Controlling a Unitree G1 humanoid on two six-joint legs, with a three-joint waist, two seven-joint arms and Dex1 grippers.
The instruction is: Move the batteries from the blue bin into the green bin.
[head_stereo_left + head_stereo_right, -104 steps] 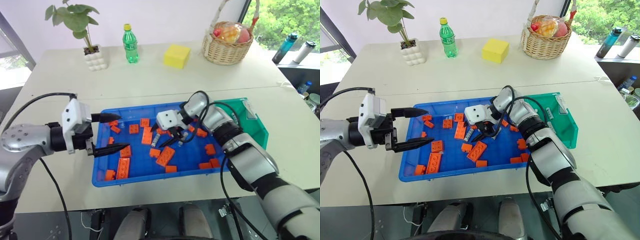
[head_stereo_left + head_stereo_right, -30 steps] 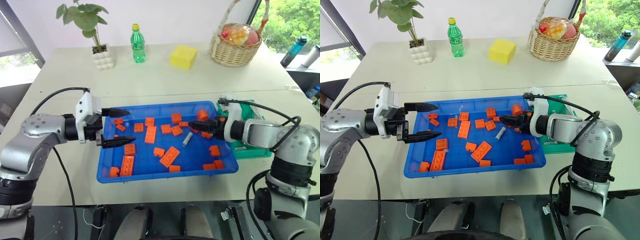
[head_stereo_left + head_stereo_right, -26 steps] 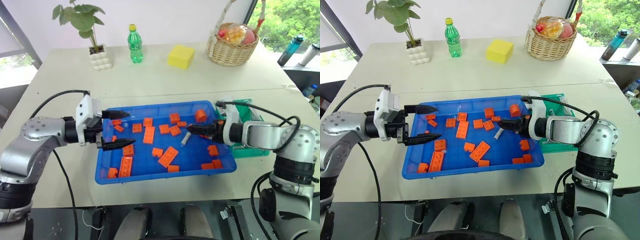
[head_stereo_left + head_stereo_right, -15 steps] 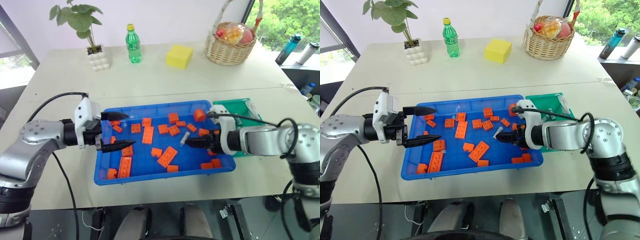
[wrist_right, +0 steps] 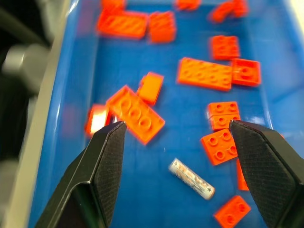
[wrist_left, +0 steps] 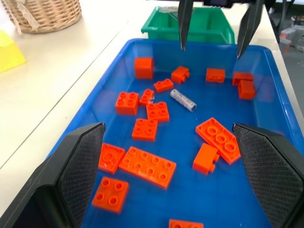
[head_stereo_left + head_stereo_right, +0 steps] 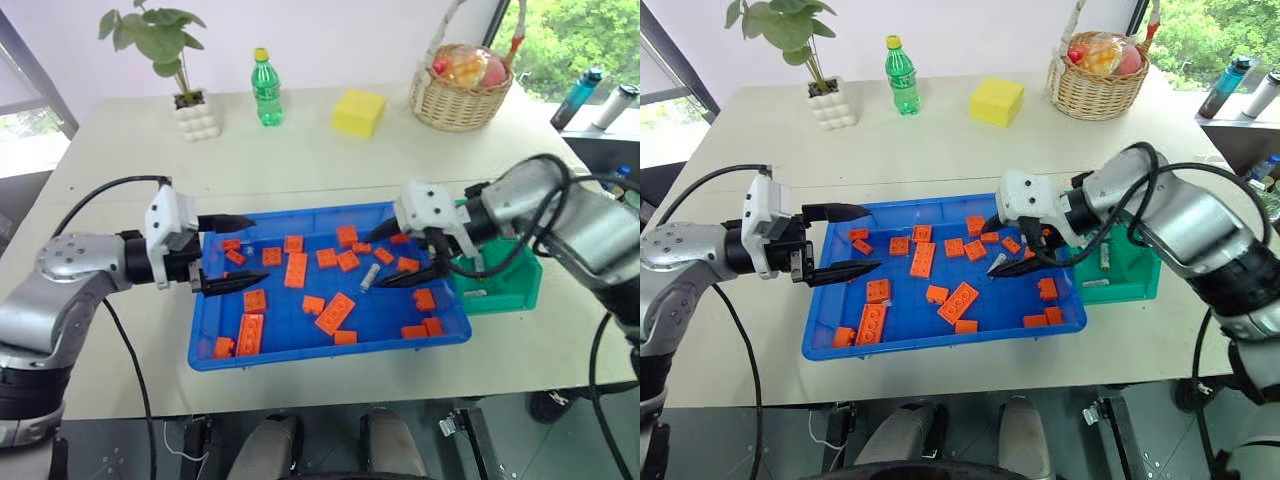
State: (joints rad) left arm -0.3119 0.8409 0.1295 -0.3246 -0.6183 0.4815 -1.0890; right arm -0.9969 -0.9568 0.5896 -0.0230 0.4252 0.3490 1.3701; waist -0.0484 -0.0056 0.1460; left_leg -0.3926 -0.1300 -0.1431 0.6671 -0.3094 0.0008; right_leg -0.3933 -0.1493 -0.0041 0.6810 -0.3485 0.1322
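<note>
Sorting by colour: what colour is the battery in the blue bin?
Silver-grey, clearest in the left wrist view: battery, blue bin.

The two head views look forward and down over the blue bin [image 7: 330,345] from nearly the same spot. Each wrist view sits close above that bin, facing the other from opposite ends; both share one battery [image 6: 183,100] among the orange bricks [image 5: 204,73].

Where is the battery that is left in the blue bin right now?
The battery lies loose on the floor of the blue bin, in its right half among orange bricks, just left of the open right gripper.
</note>
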